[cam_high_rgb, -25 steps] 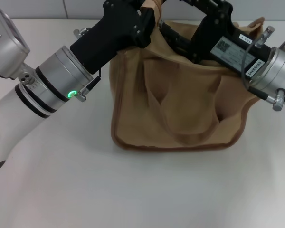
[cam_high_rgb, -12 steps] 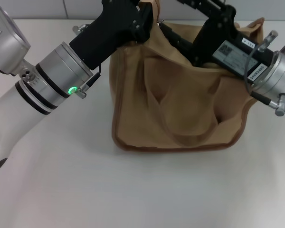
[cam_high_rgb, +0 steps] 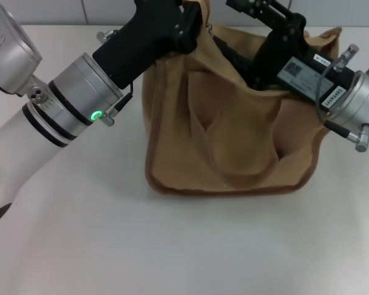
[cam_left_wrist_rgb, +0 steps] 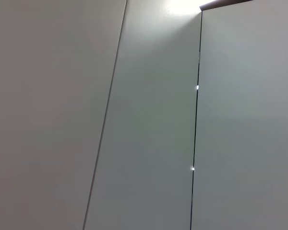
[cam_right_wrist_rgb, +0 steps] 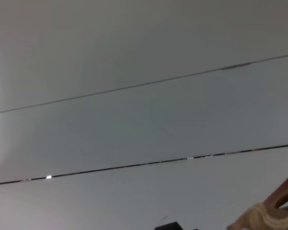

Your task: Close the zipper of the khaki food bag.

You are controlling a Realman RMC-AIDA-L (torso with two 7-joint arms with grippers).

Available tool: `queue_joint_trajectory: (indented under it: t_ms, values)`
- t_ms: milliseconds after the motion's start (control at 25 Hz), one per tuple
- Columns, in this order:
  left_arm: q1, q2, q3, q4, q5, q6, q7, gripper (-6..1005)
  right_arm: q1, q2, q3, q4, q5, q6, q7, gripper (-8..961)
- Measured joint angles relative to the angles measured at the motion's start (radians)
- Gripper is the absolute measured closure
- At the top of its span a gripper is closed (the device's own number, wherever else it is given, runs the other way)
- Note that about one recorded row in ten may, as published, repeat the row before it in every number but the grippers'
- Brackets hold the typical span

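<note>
Upright, the khaki food bag (cam_high_rgb: 234, 135) runs left-right; left gripper's fingers' state: cannot tell; right gripper's fingers: open.

White matte tabletop (cam_high_rgb: 172, 246), lit evenly, with soft shadows toward 6 o'clock in the head view. Pale tiled wall (cam_high_rgb: 104, 11) along the far table edge at 12 o'clock, with two vertical grout lines visible. Plain grey-white wall panels (cam_left_wrist_rgb: 149, 143) in both wrist views, divided by thin dark seams (cam_left_wrist_rgb: 196, 143), with a bright light patch (cam_left_wrist_rgb: 185, 5) near 12 o'clock in the left wrist view.
</note>
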Motion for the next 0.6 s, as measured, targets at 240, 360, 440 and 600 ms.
queue_joint_trajectory:
  t_ms: [240, 360, 440, 600]
  values:
    - [-0.001, 0.000, 0.000, -0.005, -0.002, 0.000, 0.004, 983, 0.017, 0.002, 0.008, -0.002, 0.000, 0.016, -0.009, 190]
    - [-0.003, 0.000, 0.000, -0.005, -0.003, 0.000, 0.003, 983, 0.034, 0.002, 0.008, -0.003, 0.000, 0.014, -0.011, 190]
    - [-0.003, 0.000, 0.000, -0.005, -0.003, 0.000, 0.003, 983, 0.036, 0.002, 0.008, -0.003, 0.000, 0.011, -0.012, 190]
    - [-0.003, 0.000, 0.000, -0.005, -0.003, 0.001, 0.001, 983, 0.033, 0.001, 0.013, -0.003, 0.004, 0.007, -0.014, 190]
